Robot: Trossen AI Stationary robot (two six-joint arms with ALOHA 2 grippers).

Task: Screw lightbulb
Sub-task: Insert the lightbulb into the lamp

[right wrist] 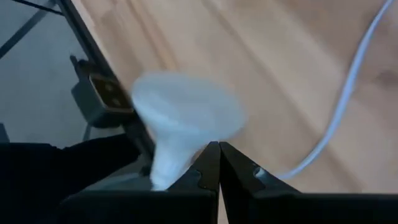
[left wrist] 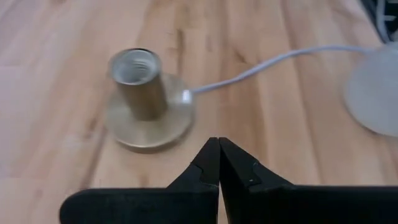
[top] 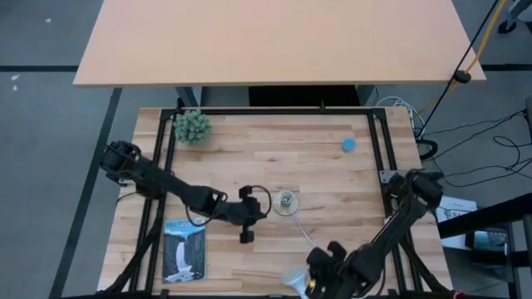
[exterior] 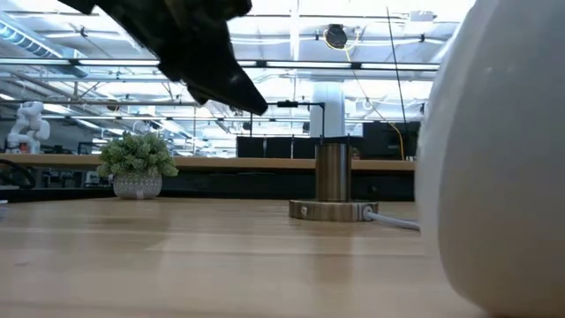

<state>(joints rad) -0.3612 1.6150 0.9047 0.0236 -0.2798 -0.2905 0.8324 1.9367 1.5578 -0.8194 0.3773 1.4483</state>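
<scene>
Starting at the left of the wooden butcher-block desk [top: 332,178], we see a small green potted plant in a pale pot [top: 192,126] near the far left corner, and a printed booklet with a blue and white cover [top: 184,251] lying flat near the front left corner

Our left gripper [left wrist: 218,163] hangs just left of the desk's centre, close beside the round silvery socket disc with its upright metal tube [top: 286,202]; its two dark fingers are pressed together tip to tip, with nothing between them. In the left wrist view the socket's threaded opening faces up and sits bare, and a thin white cord [left wrist: 273,62] runs away from the disc's rim across the wood

Moving right, we find the small white lightbulb with a frosted dome and cone-shaped body [top: 295,281] at the front edge of the desk, right of the middle. It is well apart from the socket. In the low view its dome [exterior: 499,168] fills the right side of the picture

Our right gripper [right wrist: 219,163] sits at that same front edge, just beside the lightbulb. Its fingers are also pressed together tip to tip, the bulb's narrow end lying next to them rather than between them

Toward the far right corner we see a small blue round cap [top: 349,144] resting alone on the wood
</scene>
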